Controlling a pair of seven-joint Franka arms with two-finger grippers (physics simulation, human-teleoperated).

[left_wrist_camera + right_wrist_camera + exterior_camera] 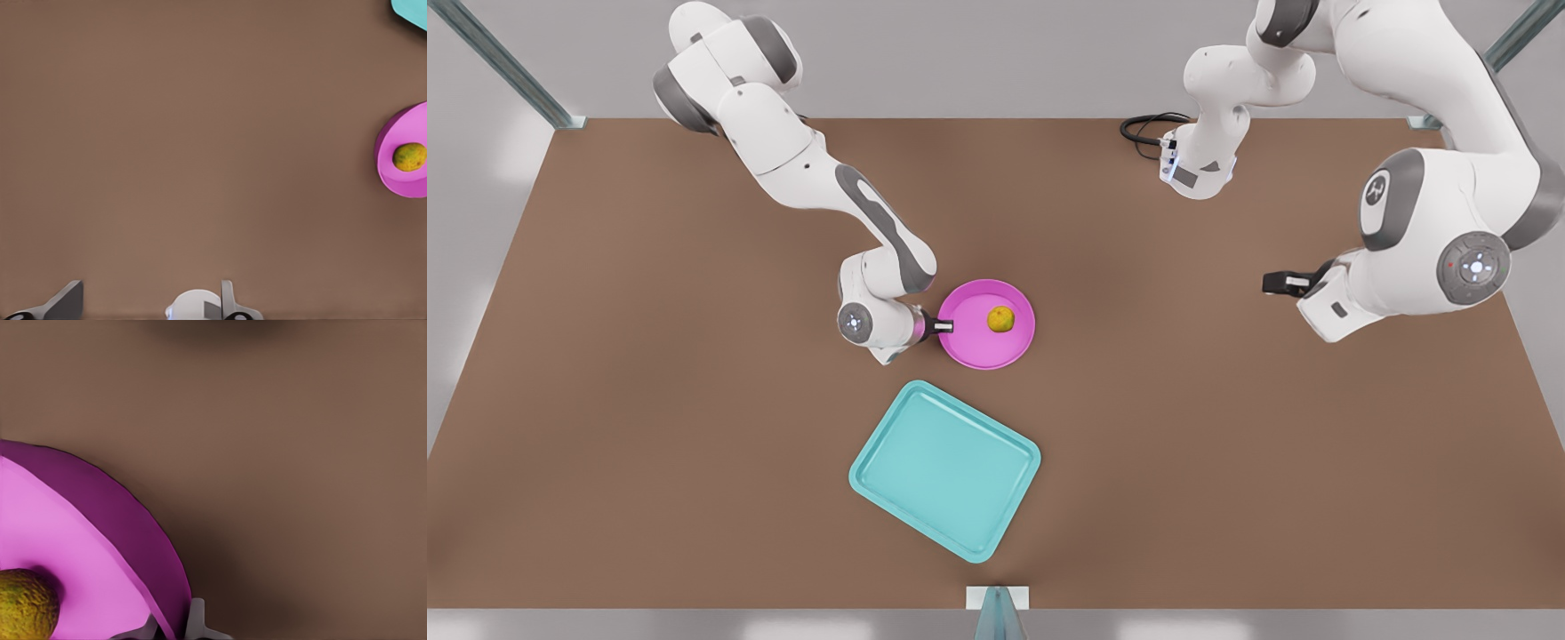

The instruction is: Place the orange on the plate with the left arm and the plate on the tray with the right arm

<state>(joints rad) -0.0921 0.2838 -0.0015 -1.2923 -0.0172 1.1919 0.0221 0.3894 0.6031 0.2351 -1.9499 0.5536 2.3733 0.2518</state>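
The orange [1001, 319] lies inside the pink plate [978, 351] near the middle of the table. My right gripper [943, 326], on the arm at the front view's left, is shut on the plate's rim on that side. In the right wrist view its fingers [197, 621] straddle the rim of the plate [87, 540], with the orange [23, 603] close by. The teal tray [944, 469] lies just in front of the plate. My left gripper [1276, 283] waits far off at the front view's right, open [147, 303], with the plate [400, 183], orange [409, 157] and tray corner [413, 13] in its wrist view.
A black cable [1143, 133] loops at the back of the brown table [649, 400]. Metal posts stand at the back corners, and a bracket [996, 598] sits at the middle of the front edge. Bare tabletop spreads between the two arms.
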